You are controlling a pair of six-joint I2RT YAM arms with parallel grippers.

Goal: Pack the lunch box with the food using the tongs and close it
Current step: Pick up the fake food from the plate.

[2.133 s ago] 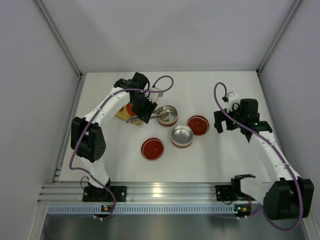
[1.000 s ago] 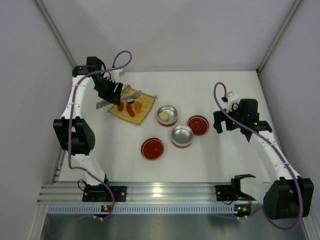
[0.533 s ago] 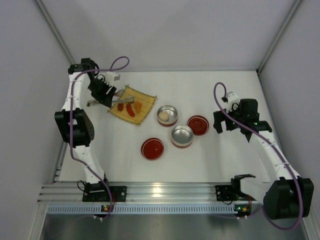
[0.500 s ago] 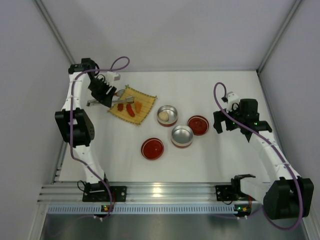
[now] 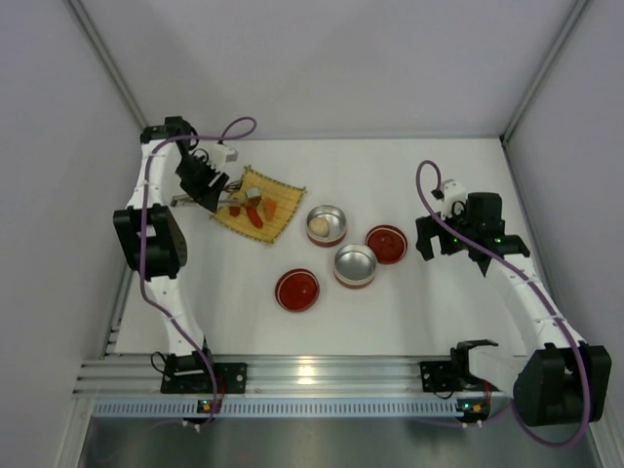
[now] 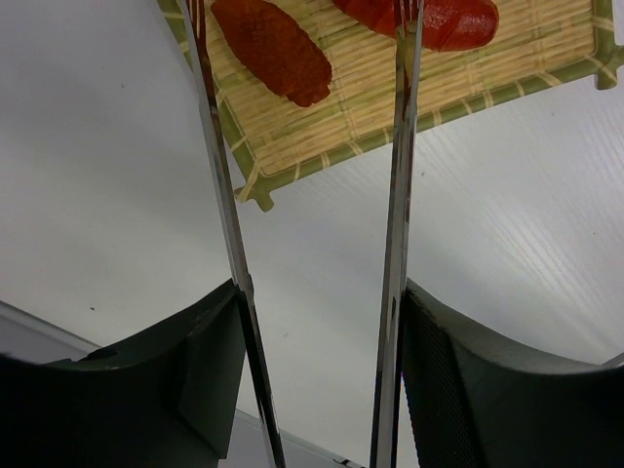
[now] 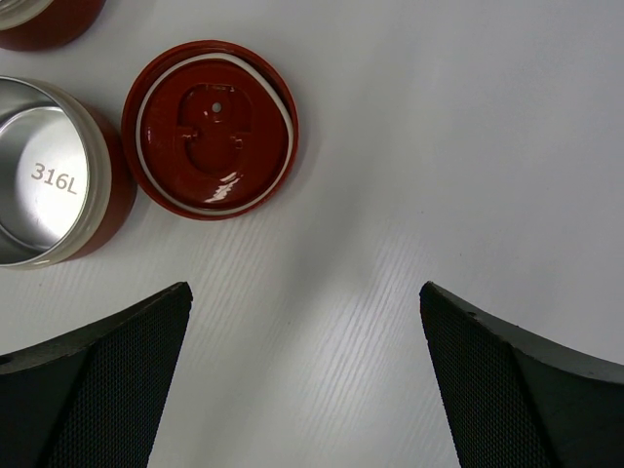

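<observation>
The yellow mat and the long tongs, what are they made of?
The mat looks like woven bamboo or straw: thin yellow slats tied in rows, with green edging. The tongs look like polished metal, probably steel: silvery, thin, with mirror-like reflections.

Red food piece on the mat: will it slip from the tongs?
Probably a bit slippery: the red piece looks smooth and rounded, and the tongs are thin shiny metal. It likely won't roll, lying long and flat on the woven mat.
</observation>
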